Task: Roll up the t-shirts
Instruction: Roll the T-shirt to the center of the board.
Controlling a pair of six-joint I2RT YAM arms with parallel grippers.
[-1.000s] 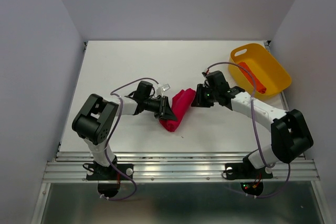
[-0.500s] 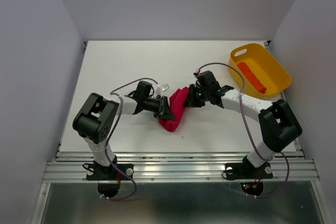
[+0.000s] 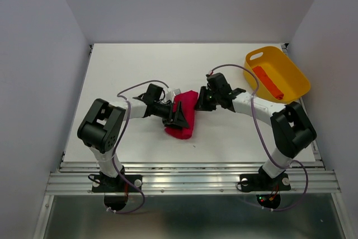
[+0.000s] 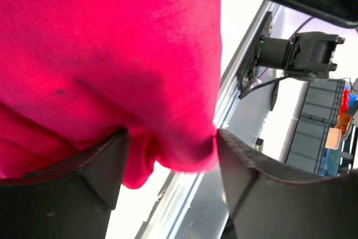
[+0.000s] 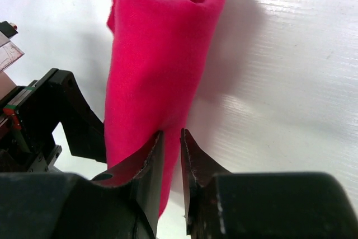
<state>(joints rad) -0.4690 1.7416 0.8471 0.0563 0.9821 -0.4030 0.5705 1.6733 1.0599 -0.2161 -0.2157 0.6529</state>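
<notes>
Yellow plastic tub (image 3: 293, 76) with cut-out handles at the far right corner, white counter (image 3: 128, 65), metal rail (image 3: 190, 180) along near edge, pale walls.

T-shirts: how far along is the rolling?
Done: the orange-red roll lies in the yellow tub. In hand: the crimson t-shirt is a loose bundle mid-table, right pincer nipping its edge, left pincer open around it. Left: tighten that roll, then probably move it to the tub.

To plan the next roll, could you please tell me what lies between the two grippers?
The crimson t-shirt lies between them, as the top external view shows.
</notes>
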